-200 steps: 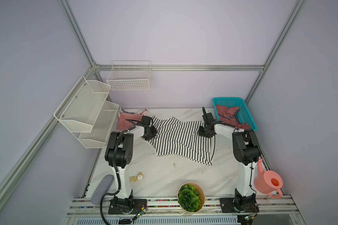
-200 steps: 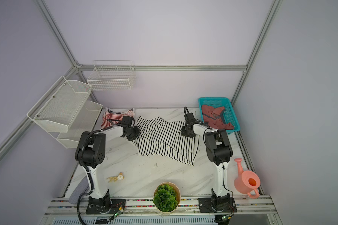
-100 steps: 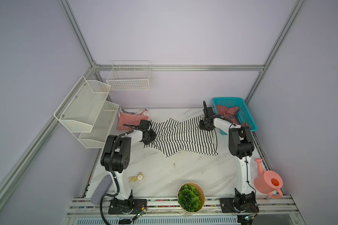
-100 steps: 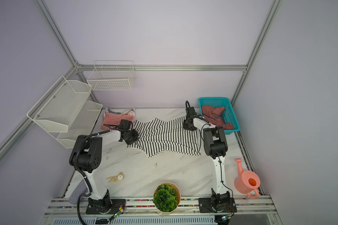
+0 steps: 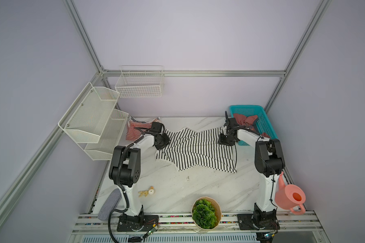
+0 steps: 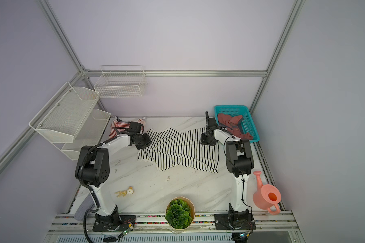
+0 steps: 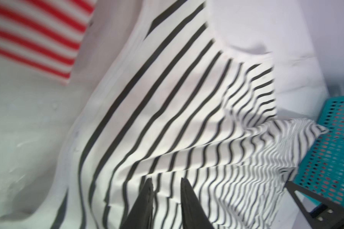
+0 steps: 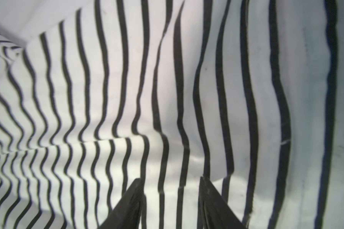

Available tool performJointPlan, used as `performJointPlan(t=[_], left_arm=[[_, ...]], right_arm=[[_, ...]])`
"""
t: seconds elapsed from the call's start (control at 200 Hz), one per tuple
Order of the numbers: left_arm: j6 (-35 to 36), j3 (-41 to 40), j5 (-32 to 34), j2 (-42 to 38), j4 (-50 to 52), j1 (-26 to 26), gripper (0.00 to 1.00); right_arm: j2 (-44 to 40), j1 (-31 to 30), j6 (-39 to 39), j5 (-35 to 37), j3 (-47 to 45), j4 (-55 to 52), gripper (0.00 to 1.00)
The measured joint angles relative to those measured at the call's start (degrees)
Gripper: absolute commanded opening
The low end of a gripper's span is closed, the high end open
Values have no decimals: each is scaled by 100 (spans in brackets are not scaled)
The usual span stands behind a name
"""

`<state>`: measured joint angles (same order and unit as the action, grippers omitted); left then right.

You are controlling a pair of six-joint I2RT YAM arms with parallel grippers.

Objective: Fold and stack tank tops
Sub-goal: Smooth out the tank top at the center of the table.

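L end effector, R end effector: now ajar, b/w top flatter.

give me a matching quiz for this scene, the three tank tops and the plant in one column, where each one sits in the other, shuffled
Things
1. red-and-white striped tank top
2. black-and-white striped tank top
3. dusty-red tank top
4. potted plant

Places
A. inside the teal basket
B. at the front edge of the table
C. spread out across the middle of the table
D. at the table's back left corner, beside the white mesh shelf

Pairs: 1-D, 2-C, 3-A, 4-B
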<state>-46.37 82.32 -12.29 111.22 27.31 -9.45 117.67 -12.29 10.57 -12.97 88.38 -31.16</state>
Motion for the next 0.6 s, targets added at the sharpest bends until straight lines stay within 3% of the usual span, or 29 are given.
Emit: performJointPlan(t=[0.335, 0.46, 0.6], left_arm=[[39, 2691, -769, 2164, -68, -13, 22], [-4, 3147, -1010, 2771, -22, -68, 22], [-61, 3180, -1185, 2903, -55, -195, 22]], right_arm=[[-1097, -2, 133, -299, -1429, 223, 37], [-1211, -2, 275, -391, -1982, 328, 36], [-1346, -11, 411, -476, -2380, 457, 33]])
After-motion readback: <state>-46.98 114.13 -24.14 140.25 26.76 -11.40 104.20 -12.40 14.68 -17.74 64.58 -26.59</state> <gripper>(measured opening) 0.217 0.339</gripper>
